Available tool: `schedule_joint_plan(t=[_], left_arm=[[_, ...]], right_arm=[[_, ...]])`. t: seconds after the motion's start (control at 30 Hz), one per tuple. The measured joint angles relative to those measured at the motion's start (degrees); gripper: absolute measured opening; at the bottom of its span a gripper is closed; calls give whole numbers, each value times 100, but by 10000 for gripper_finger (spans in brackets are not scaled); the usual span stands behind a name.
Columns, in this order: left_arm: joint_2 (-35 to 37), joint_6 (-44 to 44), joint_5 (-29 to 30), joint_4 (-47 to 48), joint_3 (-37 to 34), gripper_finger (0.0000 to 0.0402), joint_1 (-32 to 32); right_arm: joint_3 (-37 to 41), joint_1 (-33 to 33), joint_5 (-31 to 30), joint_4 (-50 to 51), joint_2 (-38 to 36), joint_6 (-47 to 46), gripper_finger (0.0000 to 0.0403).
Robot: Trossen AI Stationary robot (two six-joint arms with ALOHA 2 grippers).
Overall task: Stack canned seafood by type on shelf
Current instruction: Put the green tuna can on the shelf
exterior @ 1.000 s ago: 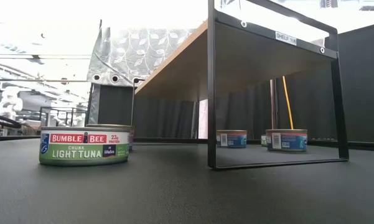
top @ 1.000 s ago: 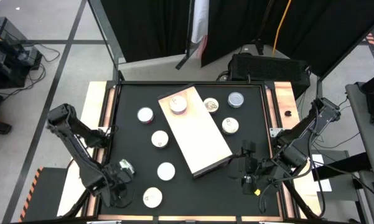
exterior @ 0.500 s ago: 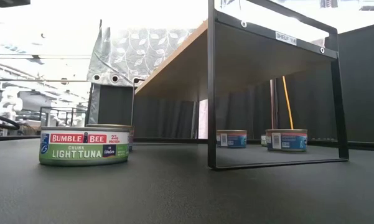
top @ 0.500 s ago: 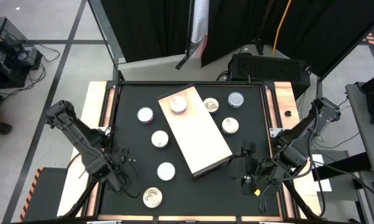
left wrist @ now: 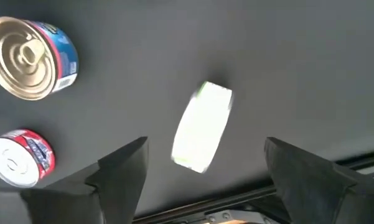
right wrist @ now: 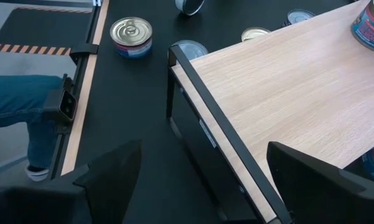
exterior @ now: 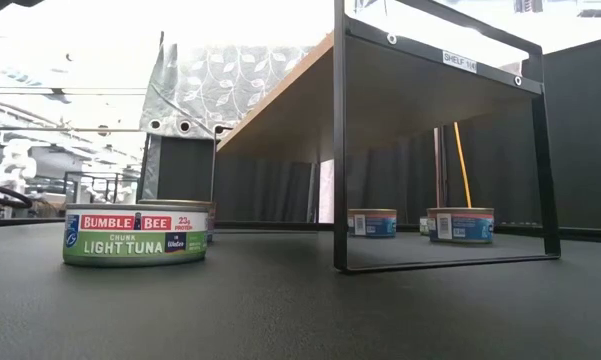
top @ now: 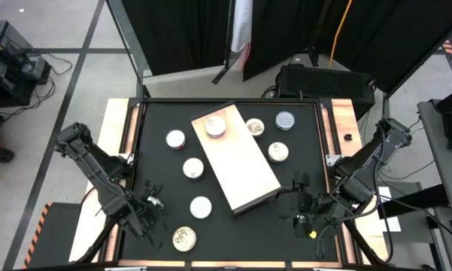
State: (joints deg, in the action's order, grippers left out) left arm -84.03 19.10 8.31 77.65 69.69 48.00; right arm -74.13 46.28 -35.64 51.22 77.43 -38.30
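The shelf [top: 237, 162], a light-wood board on a black frame, stands slantwise mid-table. One red-labelled can [top: 215, 126] sits on its far end. Other cans stand on the black tabletop: three left of the shelf [top: 175, 138] [top: 192, 167] [top: 201, 206], one gold-topped can [top: 184, 239] by the near edge, and three right of the shelf [top: 255, 126] [top: 285, 120] [top: 278, 152]. My left gripper [top: 149, 207] points down, open, over a white-and-green can lying on its side left of the gold-topped can [left wrist: 31, 57]. My right gripper [top: 301, 209] hovers open off the shelf's near right corner [right wrist: 180, 56].
In the low view a green-labelled tuna can [exterior: 135, 235] stands near the camera, and two cans [exterior: 372, 222] [exterior: 462, 224] show under the shelf's frame [exterior: 340, 150]. A person's leg in jeans [right wrist: 18, 93] is beyond the table's near rail. There is bare tabletop along the near edge.
My left gripper has opened, risen a little and rolled about its own axis, drawing slightly away from the near-edge can. Nothing is between its fingers now. The right arm and the cans on and around the shelf have kept still.
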Motion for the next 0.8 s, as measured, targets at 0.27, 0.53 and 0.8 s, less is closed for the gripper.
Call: schedule_joint_plan(t=[0.27,0.53,0.8], left_arm=[[0,-45,0,-446,-778,319,-1],[2,-466,-23,-667,-1116,319,-46],[2,-506,-117,-1161,-1527,316,-220]], right_arm=[[0,35,-2,0,0,-26,338],[0,35,-4,2,0,-17,338],[0,35,-9,2,0,-13,338]])
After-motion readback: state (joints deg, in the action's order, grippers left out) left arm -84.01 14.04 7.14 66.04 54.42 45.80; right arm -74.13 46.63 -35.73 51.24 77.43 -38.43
